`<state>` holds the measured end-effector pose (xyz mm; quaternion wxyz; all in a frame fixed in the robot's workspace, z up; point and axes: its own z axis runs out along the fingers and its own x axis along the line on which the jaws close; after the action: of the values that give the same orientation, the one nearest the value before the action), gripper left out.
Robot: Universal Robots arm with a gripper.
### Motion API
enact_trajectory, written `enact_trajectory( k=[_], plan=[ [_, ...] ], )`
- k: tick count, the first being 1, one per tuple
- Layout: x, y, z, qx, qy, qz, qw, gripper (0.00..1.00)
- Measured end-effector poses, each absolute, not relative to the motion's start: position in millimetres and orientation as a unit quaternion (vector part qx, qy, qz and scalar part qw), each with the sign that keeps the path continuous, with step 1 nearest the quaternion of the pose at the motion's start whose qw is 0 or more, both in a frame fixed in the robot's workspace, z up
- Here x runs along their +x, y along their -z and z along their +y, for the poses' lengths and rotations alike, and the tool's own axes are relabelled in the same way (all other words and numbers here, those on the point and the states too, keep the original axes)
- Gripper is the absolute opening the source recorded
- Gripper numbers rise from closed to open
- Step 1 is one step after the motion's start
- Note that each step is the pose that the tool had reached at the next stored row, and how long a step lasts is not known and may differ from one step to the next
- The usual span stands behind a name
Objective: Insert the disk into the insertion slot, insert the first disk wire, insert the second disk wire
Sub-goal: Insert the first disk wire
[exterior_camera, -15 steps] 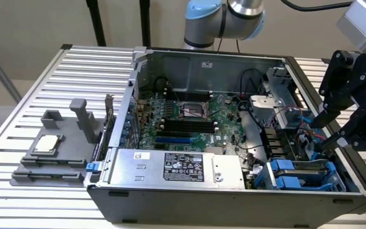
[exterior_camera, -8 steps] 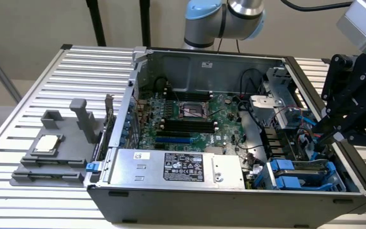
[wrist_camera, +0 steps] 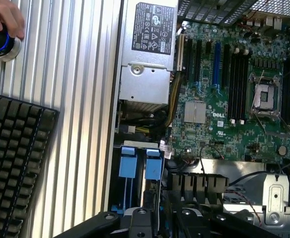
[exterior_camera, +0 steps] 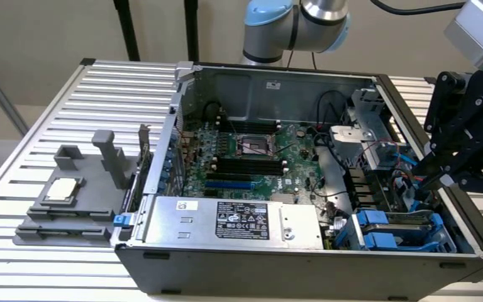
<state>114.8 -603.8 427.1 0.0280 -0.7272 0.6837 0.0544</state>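
Gripper: your gripper (exterior_camera: 443,178) hangs just inside the case wall (exterior_camera: 470,217) on the exterior view's right, above the bundle of wires beside the motherboard (exterior_camera: 250,157).
Grip: you cannot tell from either view whether it is spread or clamped on anything.
Disk: the disk (exterior_camera: 390,239) looks seated in the insertion slot (exterior_camera: 351,231), in the case corner next to the power supply (exterior_camera: 241,220). You see its blue carrier tabs; its silver body is hidden.
Progress: judging by that, the first step looks done and the wire steps are in hand.
Nearest wire: a blue wire (exterior_camera: 411,184) runs close under the gripper; whether they touch is not clear.
Risk, snagging: the wires lie crowded here, so a careless drop could hook the wrong one and drag it.
Risk, collision: the wall sits very near the gripper's linkage, so a sideways shift could knock it.
Risk, plug: a tilted approach could jam the connector or bend its contacts.
Controls: a hand (wrist_camera: 3,17) rests on the knob beside the keyboard (wrist_camera: 16,158); keep inputs small.
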Motion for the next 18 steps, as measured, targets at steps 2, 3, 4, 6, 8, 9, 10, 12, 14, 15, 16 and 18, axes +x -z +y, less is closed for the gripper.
enact_trajectory(
  k=[2, 3, 4, 6, 8, 9, 10, 12, 14, 15, 16, 18],
  plan=[
    [115, -427, -604, -0.727, -0.054, 0.684, 0.028, 0.25],
    [115, -427, -604, -0.727, -0.054, 0.684, 0.028, 0.25],
    [115, -427, -604, -0.727, -0.054, 0.684, 0.028, 0.25],
    [115, -427, -604, -0.727, -0.054, 0.684, 0.028, 0.25],
    [115, -427, -604, -0.727, -0.054, 0.684, 0.028, 0.25],
    [115, -427, -604, -0.727, -0.054, 0.684, 0.028, 0.25],
    [116, -427, -604, -0.728, -0.054, 0.683, 0.028, 0.25],
    [123, -425, -604, -0.728, -0.054, 0.682, 0.028, 0.25],
    [131, -424, -604, -0.729, -0.054, 0.682, 0.028, 0.25],
    [135, -423, -604, -0.729, -0.054, 0.682, 0.028, 0.25],
    [139, -422, -604, -0.729, -0.054, 0.681, 0.028, 0.25],
    [147, -420, -604, -0.73, -0.055, 0.681, 0.028, 0.25]
  ],
)
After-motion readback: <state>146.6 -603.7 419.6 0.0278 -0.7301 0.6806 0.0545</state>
